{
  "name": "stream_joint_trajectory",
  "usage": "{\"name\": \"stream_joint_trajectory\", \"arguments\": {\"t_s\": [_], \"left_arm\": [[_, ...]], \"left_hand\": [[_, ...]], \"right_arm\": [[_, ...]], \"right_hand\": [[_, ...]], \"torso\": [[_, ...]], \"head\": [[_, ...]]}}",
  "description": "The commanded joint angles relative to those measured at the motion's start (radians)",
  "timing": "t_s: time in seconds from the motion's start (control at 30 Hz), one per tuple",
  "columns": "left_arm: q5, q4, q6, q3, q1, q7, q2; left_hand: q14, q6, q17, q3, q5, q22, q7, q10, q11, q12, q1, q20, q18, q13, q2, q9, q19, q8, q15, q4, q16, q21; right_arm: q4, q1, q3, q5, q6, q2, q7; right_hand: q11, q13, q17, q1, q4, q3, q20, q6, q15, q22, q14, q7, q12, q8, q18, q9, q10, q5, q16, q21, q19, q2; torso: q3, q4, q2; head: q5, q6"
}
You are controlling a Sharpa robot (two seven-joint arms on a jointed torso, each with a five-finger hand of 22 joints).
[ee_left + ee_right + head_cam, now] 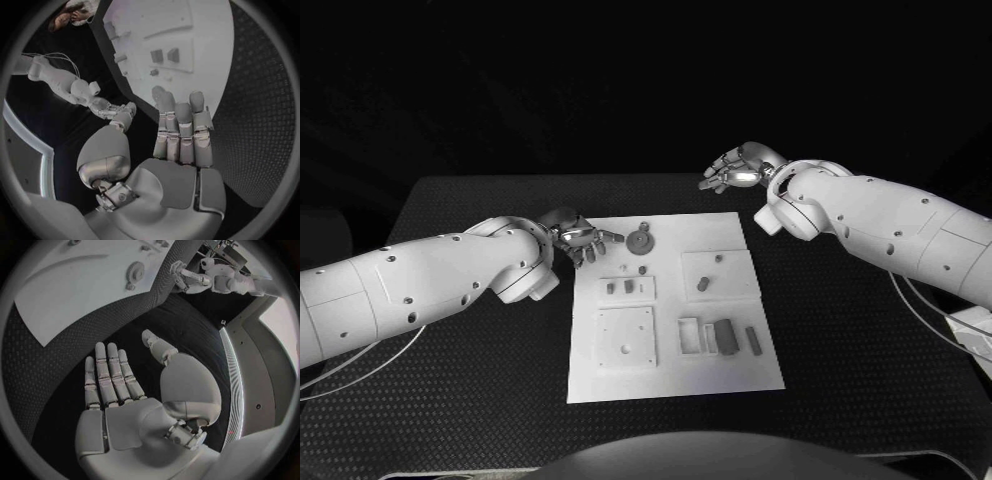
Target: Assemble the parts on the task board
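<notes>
While the task board [668, 300] lies in the middle of the black table [473, 400], the left hand [581, 240] hovers at the board's far left corner, fingers close together and slightly curled, holding nothing; the right hand [740, 168] hangs beyond the board's far right corner, over bare table, fingers apart and likewise empty; a round gear-like part [640, 242] lies on the board just beside the left hand; small grey parts [733, 337] sit on the board's near half, among raised white blocks [626, 335].
</notes>
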Motion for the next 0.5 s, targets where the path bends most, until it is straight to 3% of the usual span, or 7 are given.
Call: {"name": "stream_joint_trajectory", "arguments": {"t_s": [0.03, 0.23, 0.4, 0.43, 0.47, 0.5], "left_arm": [[-0.099, -0.010, -0.109, 0.000, 0.000, 0.216, 0.019], [-0.311, -0.043, -0.140, -0.001, -0.005, 0.207, 0.059], [-0.428, -0.066, -0.110, -0.001, -0.014, 0.219, 0.090], [-0.450, -0.070, -0.099, -0.001, -0.015, 0.221, 0.095], [-0.481, -0.077, -0.087, -0.001, -0.017, 0.223, 0.103], [-0.499, -0.083, -0.079, -0.001, -0.018, 0.223, 0.109]], "left_hand": [[-0.004, -0.005, -0.001, -0.005, 0.003, 0.014, 0.000, -0.005, -0.001, -0.001, -0.009, -0.002, -0.002, 0.000, 0.000, -0.001, -0.005, -0.005, -0.001, 0.001, -0.004, -0.004], [-0.004, -0.005, -0.001, -0.005, 0.003, 0.014, 0.000, -0.005, -0.001, -0.001, -0.009, -0.002, -0.002, 0.000, 0.000, -0.001, -0.005, -0.005, -0.001, 0.001, -0.004, -0.004], [-0.004, -0.005, -0.001, -0.005, 0.003, 0.014, 0.000, -0.005, -0.001, -0.001, -0.009, -0.002, -0.002, 0.000, 0.000, -0.001, -0.005, -0.005, -0.001, 0.001, -0.004, -0.004], [-0.100, -0.093, -0.025, 0.130, 0.058, 0.002, 0.010, -0.141, 0.010, -0.076, 0.262, 0.022, 0.021, -0.030, 0.024, -0.016, -0.097, -0.049, -0.010, -0.120, -0.066, -0.053], [-0.171, -0.151, -0.051, 0.216, 0.057, -0.016, 0.038, -0.290, 0.030, -0.172, 0.458, 0.053, 0.014, -0.073, -0.019, -0.029, -0.173, -0.081, 0.075, -0.095, -0.123, -0.098], [-0.158, -0.138, -0.074, 0.221, 0.003, -0.034, 0.075, -0.250, 0.136, -0.198, 0.517, 0.131, 0.011, -0.095, 0.036, -0.028, -0.164, -0.077, 0.118, -0.132, -0.155, -0.112]], "right_arm": [[0.001, 0.000, 0.000, 0.001, 0.002, 0.001, 0.016], [0.000, 0.000, 0.000, 0.001, 0.003, 0.004, 0.016], [-0.002, -0.001, 0.000, 0.001, 0.004, 0.008, 0.017], [-0.002, -0.001, 0.000, 0.001, 0.005, 0.008, 0.017], [-0.002, -0.001, 0.000, 0.001, 0.005, 0.008, 0.017], [-0.002, -0.001, 0.000, 0.001, 0.005, 0.008, 0.017]], "right_hand": [[0.002, -0.001, 0.000, 0.005, 0.003, -0.004, 0.000, -0.007, 0.000, 0.001, -0.004, 0.027, -0.007, 0.003, -0.016, -0.001, 0.004, -0.004, -0.004, -0.007, -0.006, -0.001], [0.002, -0.001, 0.000, 0.005, 0.003, -0.004, 0.000, -0.007, 0.000, 0.001, -0.004, 0.027, -0.007, 0.003, -0.016, -0.001, 0.004, -0.004, -0.004, -0.007, -0.006, -0.001], [0.002, -0.001, 0.000, 0.005, 0.003, -0.004, 0.000, -0.007, 0.000, 0.001, -0.004, 0.027, -0.007, 0.003, -0.016, -0.001, 0.004, -0.004, -0.004, -0.007, -0.006, -0.001], [0.002, -0.002, 0.000, 0.006, 0.003, -0.003, 0.000, -0.007, 0.000, 0.002, -0.004, 0.027, -0.007, 0.003, -0.016, -0.001, 0.004, -0.004, -0.004, -0.007, -0.006, 0.000], [0.002, -0.002, 0.000, 0.006, 0.003, -0.003, 0.000, -0.007, 0.000, 0.002, -0.004, 0.027, -0.007, 0.003, -0.016, -0.001, 0.004, -0.004, -0.004, -0.007, -0.006, 0.000], [0.002, -0.002, 0.000, 0.006, 0.003, -0.003, 0.000, -0.007, 0.000, 0.002, -0.004, 0.027, -0.007, 0.003, -0.016, -0.001, 0.004, -0.004, -0.004, -0.007, -0.006, 0.000]], "torso": [[-0.0016, 0.0003, 0.001], [-0.0015, -0.0008, 0.001], [-0.0015, -0.0016, 0.002], [-0.0016, -0.0020, 0.002], [-0.0019, -0.0020, 0.002], [-0.0020, -0.0018, 0.002]], "head": [[-0.001, 0.007], [0.001, 0.011], [0.002, 0.015], [0.001, 0.015], [0.001, 0.015], [0.001, 0.016]]}}
